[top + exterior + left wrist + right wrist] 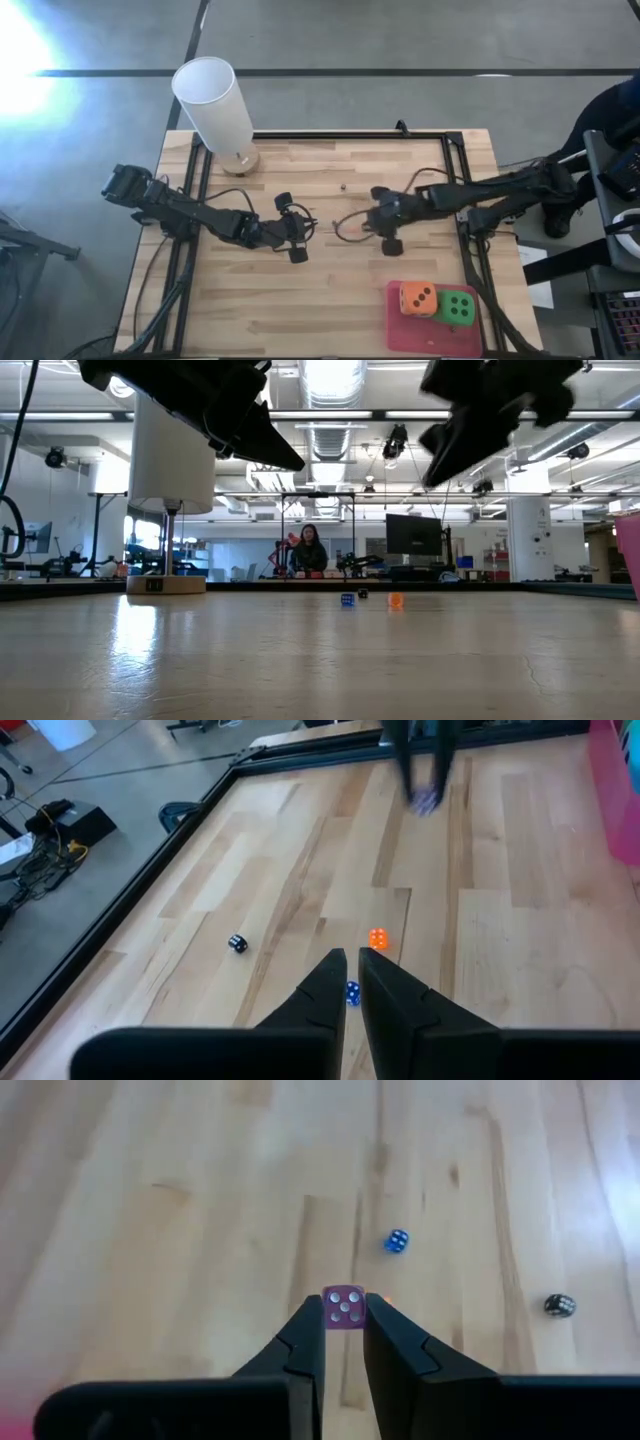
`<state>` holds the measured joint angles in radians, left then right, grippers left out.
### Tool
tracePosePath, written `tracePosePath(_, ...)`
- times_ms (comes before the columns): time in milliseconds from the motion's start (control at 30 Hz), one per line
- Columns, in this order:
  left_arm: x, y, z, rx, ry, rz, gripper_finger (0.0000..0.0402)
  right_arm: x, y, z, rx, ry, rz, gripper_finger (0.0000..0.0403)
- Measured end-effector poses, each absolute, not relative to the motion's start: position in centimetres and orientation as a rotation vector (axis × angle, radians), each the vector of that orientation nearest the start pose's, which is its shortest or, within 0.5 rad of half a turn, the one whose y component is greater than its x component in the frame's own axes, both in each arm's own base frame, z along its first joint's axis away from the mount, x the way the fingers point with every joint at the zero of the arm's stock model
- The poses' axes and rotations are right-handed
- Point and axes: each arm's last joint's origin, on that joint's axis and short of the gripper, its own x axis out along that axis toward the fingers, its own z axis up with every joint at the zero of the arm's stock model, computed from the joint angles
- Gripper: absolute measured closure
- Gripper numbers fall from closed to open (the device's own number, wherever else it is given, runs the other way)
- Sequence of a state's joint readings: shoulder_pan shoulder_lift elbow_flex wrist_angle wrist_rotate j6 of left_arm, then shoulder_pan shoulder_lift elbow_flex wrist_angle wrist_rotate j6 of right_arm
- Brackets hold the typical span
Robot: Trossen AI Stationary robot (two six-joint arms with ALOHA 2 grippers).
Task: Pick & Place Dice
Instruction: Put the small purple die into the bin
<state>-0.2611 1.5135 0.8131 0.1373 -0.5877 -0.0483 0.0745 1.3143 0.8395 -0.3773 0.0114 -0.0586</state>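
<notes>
My right gripper [344, 1312] hangs above the middle of the table, shut on a small purple die [343, 1307] with white pips. On the wood below lie a blue die [396, 1241], a black die [559, 1305] and a small orange die [378, 938]. A bigger orange cube [418, 298] and a green cube [459, 308], both with dark pips, sit in the pink bin [400, 325] at the near right. My left gripper [352, 962] hovers left of centre, its fingers shut with nothing between them. My right gripper pinches the purple die by two opposite faces [328, 1308], right at the free ends of its two fingers. The fingers slant down from the table's right side. The die is lifted clear of the table, its five-pip face toward the wrist camera.
A tall white cylinder [215, 105] on a round wooden base stands at the far left corner. A black frame [350, 135] runs along the table's edges. Bare wood lies between the small dice and the bin. A person [308, 550] is in the room behind.
</notes>
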Motion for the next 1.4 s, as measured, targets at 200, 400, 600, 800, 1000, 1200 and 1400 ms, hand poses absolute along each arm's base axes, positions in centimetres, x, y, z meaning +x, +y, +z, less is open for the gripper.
tracePosePath(200, 30.2, -6.4, 20.6, 0.185, 0.506, 0.330, 0.0366, 23.5, 5.3, 27.1, -0.142, 0.828, 0.178, 0.0358)
tracePosePath(400, 30.2, -6.4, 20.6, 0.184, 0.507, 0.326, 0.0366, 21.2, 9.1, 29.9, -0.204, 0.823, 0.370, 0.0358)
tracePosePath(600, 30.2, -6.4, 20.6, 0.184, 0.507, 0.326, 0.0366, 19.6, 12.2, 31.3, -0.222, 0.781, 0.583, 0.0357)
tracePosePath(800, 30.2, -6.4, 20.6, 0.184, 0.507, 0.326, 0.0366, 18.7, 13.7, 30.7, -0.218, 0.793, 0.701, 0.0356)
tracePosePath(1000, 30.2, -6.4, 20.6, 0.184, 0.507, 0.326, 0.0366, 18.4, 13.9, 29.4, -0.209, 0.823, 0.798, 0.0353)
tracePosePath(1200, 30.2, -6.4, 20.6, 0.184, 0.507, 0.327, 0.0366, 19.2, 14.5, 29.8, -0.290, 0.691, 0.848, 0.0353)
tracePosePath(1400, 30.2, -6.4, 20.6, 0.184, 0.507, 0.326, 0.0366, 19.9, 14.9, 29.5, -0.303, 0.658, 0.853, 0.0353)
